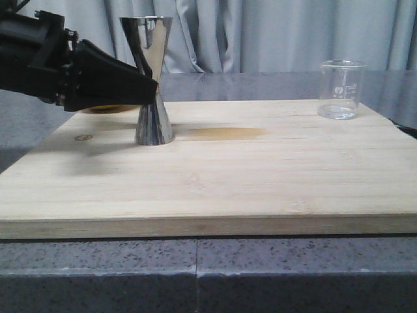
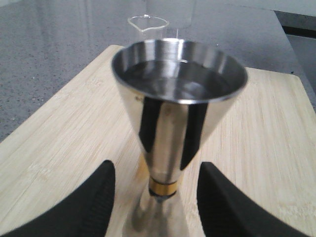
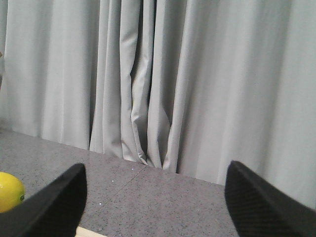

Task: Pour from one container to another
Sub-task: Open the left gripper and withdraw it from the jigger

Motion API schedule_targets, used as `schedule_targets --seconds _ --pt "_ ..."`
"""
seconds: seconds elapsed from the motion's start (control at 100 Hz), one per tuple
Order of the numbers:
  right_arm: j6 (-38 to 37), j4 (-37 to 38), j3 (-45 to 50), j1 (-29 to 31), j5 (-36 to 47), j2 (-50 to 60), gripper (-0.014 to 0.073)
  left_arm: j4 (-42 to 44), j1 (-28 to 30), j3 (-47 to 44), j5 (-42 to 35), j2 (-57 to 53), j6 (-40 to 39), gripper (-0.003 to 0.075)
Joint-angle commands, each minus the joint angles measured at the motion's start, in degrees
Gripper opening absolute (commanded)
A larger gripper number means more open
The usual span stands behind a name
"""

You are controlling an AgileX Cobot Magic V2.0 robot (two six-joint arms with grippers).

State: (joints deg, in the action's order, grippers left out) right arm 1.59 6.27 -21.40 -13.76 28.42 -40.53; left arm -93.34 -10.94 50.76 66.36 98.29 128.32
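Spreading across the lower frame lay the pale bamboo cutting board (image 1: 215, 189). The black left gripper (image 2: 157, 197) straddled the tall steel hourglass jigger (image 1: 151, 78) at left-centre, jaws apart beside its gold-banded waist. The small clear glass beaker (image 1: 340, 89) stood upper right. The right gripper (image 3: 155, 207) gaped, empty. An off-centre squeeze could tip the jigger.

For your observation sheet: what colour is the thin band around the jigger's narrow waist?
Gold, on the shiny steel jigger; the band shows best in the left wrist view.
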Motion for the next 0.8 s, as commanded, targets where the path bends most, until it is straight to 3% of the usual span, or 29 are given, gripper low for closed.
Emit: schedule_targets --seconds 0.0,0.79 --pt "0.0 -0.1 -1.4 0.2 4.1 0.4 0.0533 -2.6 0.3 1.1 4.3 -2.6 -0.9 0.0359" --pt "0.0 -0.1 -1.4 0.2 4.1 0.4 0.0533 2.1 4.2 1.2 6.3 -8.6 -6.8 0.0359"
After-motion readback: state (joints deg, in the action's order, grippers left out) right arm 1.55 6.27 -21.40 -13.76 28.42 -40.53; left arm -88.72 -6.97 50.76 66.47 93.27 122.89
